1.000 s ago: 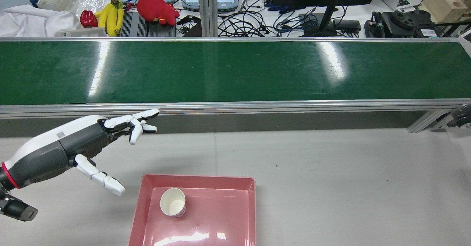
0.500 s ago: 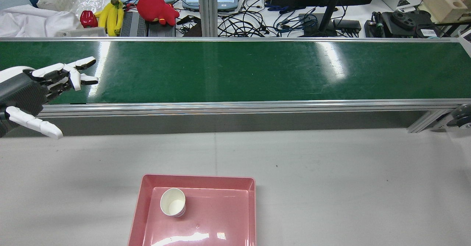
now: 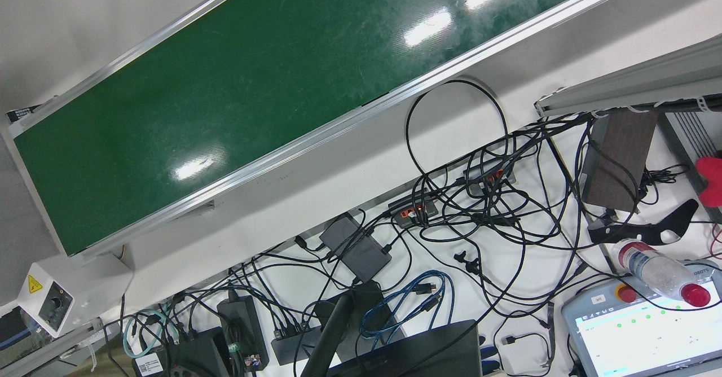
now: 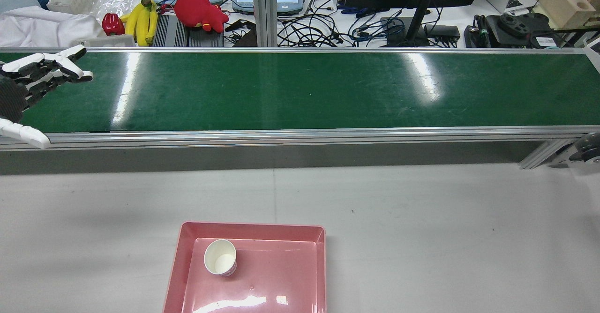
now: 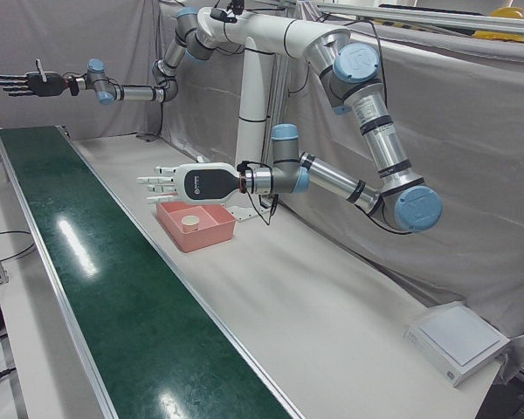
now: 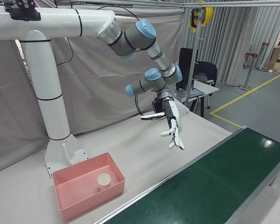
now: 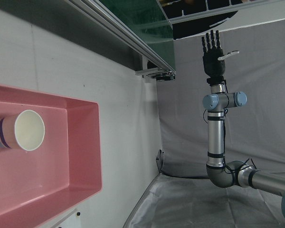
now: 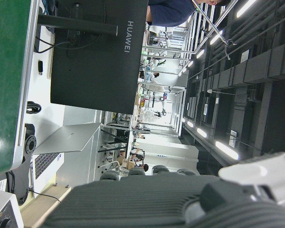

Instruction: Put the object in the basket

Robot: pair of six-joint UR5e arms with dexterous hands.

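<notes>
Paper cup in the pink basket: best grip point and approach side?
Grip the paper cup by its side wall just below the rim, coming from above. It stands upright, mouth open upward, near the pink basket's far-left corner in the rear view, so the basket walls block low sideways approaches on those sides. It looks thin-walled; a light squeeze is probably wise.

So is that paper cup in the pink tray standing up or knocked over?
Standing upright. The paper cup sits on the floor of the pink tray, its open mouth facing up.
</notes>
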